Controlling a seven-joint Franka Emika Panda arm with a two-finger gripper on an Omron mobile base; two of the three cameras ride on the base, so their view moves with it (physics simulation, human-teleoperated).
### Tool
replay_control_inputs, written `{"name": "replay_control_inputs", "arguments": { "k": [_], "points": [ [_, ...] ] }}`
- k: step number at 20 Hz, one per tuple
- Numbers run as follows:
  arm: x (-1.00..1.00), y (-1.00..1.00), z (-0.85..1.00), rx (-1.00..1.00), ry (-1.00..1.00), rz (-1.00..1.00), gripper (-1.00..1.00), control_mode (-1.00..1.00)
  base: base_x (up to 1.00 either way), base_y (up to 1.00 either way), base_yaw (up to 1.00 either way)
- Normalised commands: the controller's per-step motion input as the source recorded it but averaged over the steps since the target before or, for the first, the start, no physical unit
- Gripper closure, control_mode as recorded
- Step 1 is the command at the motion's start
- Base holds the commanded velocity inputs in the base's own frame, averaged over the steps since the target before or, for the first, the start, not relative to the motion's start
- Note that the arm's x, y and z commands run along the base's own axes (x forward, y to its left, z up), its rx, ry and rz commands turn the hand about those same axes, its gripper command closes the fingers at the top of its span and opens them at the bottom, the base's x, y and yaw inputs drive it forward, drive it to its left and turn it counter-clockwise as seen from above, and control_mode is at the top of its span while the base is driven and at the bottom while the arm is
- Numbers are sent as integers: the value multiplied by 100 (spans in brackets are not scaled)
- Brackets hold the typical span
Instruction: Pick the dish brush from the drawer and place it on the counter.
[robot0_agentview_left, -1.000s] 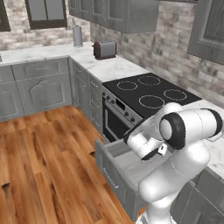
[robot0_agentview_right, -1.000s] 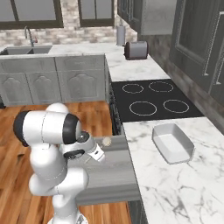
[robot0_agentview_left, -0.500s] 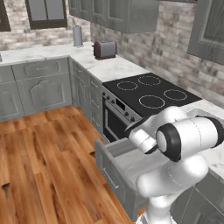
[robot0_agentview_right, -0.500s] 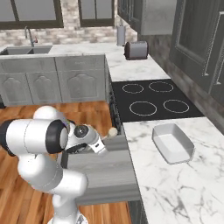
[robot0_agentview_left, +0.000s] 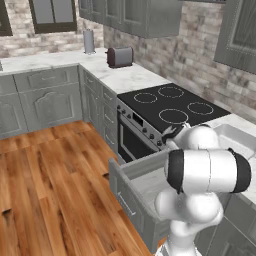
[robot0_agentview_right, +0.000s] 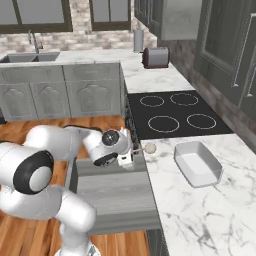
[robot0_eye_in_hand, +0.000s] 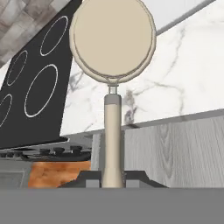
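I am driving a white arm with dark joints in a rendered kitchen. Its two-finger gripper (robot0_agentview_right: 131, 155) is clamped on the thin, straight tan wooden handle of the small dish brush (robot0_eye_in_hand: 112, 65), with a dark finger tip on either side of the handle's base. In the hand view the brush's long axis runs straight out from the jaws, ending in the round, flat, cream-coloured head.

In the right base view the head (robot0_agentview_right: 149, 148) sits over the near edge of the white marble counter with grey veining (robot0_agentview_right: 210, 215), just beside the black glass stovetop with ring marks (robot0_agentview_right: 172, 114). The handle reaches back toward the gripper above the wide, shallow grey drawer (robot0_agentview_right: 112, 195), which stands pulled out, its floor pale and smooth.

I cannot tell whether the head touches the marble or hangs just above it. I judge the brush is lifted clear of the drawer and that lowering and release onto the counter remain.

A rectangular white dish (robot0_agentview_right: 197, 162) lies on the counter near the brush head, apart from it.
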Motion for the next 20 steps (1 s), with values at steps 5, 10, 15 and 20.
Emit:
{"name": "replay_control_inputs", "arguments": {
  "k": [5, 10, 15, 20],
  "points": [
    [11, -20, 100, 37, -15, -66, 100, -100, 0, 0, 0],
    [11, -91, 42, 17, 16, -73, 100, -100, 0, 0, 0],
    [7, -100, 0, 15, 29, -69, 100, -100, 0, 0, 0],
    [-19, -100, -5, 17, 22, -49, 100, -100, 0, 0, 0]
  ]
}}
